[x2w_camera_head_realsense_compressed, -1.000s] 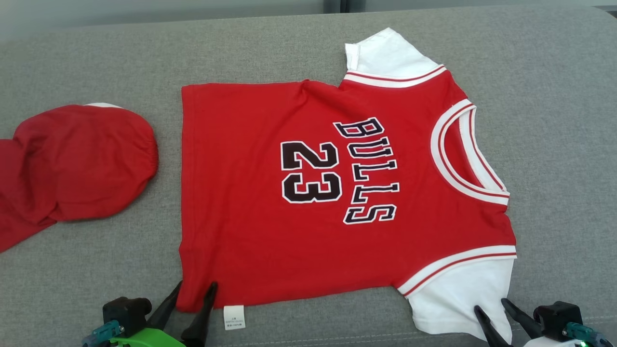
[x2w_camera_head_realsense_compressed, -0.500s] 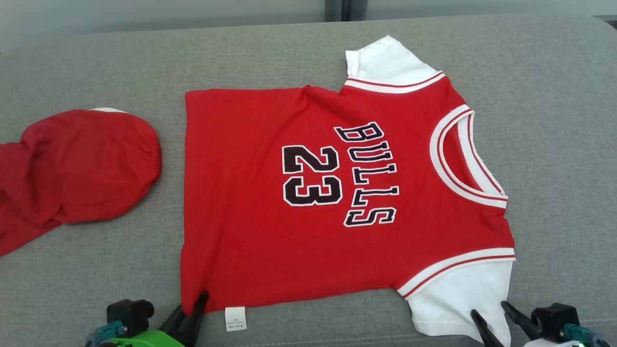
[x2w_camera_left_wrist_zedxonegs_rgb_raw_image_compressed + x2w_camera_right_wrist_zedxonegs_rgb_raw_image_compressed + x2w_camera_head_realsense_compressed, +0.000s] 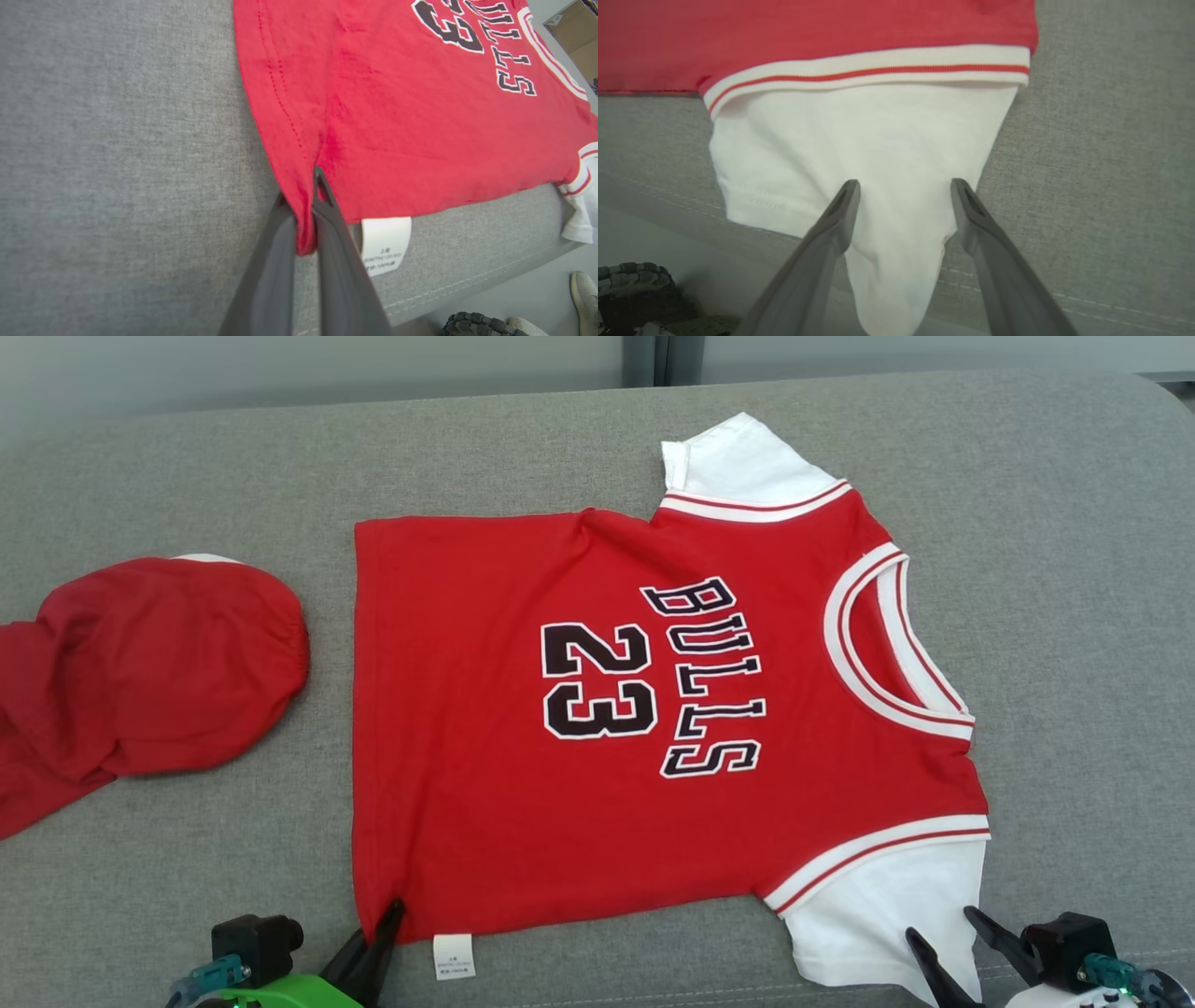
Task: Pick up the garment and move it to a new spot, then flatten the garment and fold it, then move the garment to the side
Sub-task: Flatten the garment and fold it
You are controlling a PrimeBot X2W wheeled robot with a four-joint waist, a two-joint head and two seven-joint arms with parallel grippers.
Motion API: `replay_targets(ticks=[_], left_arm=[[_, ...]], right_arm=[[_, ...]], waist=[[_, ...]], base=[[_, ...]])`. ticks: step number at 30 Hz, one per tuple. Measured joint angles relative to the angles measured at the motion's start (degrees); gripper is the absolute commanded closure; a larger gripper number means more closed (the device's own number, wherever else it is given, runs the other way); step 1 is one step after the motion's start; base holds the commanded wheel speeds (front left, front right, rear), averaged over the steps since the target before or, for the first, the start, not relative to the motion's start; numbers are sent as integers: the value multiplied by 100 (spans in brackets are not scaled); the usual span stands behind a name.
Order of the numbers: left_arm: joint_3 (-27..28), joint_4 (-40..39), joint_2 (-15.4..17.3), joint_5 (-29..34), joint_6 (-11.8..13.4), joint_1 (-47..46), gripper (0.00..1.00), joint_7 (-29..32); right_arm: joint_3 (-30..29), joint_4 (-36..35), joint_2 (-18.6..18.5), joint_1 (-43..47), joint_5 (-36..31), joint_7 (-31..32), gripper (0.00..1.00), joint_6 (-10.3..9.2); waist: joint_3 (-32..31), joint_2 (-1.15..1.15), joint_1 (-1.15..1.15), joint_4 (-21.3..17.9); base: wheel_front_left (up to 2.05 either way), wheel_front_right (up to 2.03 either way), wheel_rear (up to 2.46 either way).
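Grey sofa cushion (image 3: 187, 467): coarse weave, stitched front seam, under everything.
Red bundle (image 3: 159, 663): crumpled cloth with a gathered edge, well left of the left pincer (image 3: 392, 917), apart from the jersey (image 3: 607, 728).
Care label (image 3: 453, 957): white tag just right of the left pincer.
Jersey: red knit, flat, black "BULLS 23", white trim; spread ahead of both pincers.
Left pincer: clamped on the jersey's hem corner.
Right pincer (image 3: 940, 922): spread wide over the white sleeve (image 3: 878, 915), gripping nothing.

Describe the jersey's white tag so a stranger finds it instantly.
On the grey cushion lies a red BULLS 23 jersey. At its near edge, beside the left pincer gripping the hem corner, a white tag sticks out. Unlike the white sleeves, it is tiny, rectangular and printed.
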Motion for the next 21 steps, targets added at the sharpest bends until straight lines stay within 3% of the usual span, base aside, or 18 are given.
replay_targets(ticks=[21], left_arm=[[-24,34,9,-98,-5,-4,100,1]], right_arm=[[-27,-258,-147,449,131,475,0,-51]], waist=[[-83,0,0,-142]], base=[[0,0,0]])
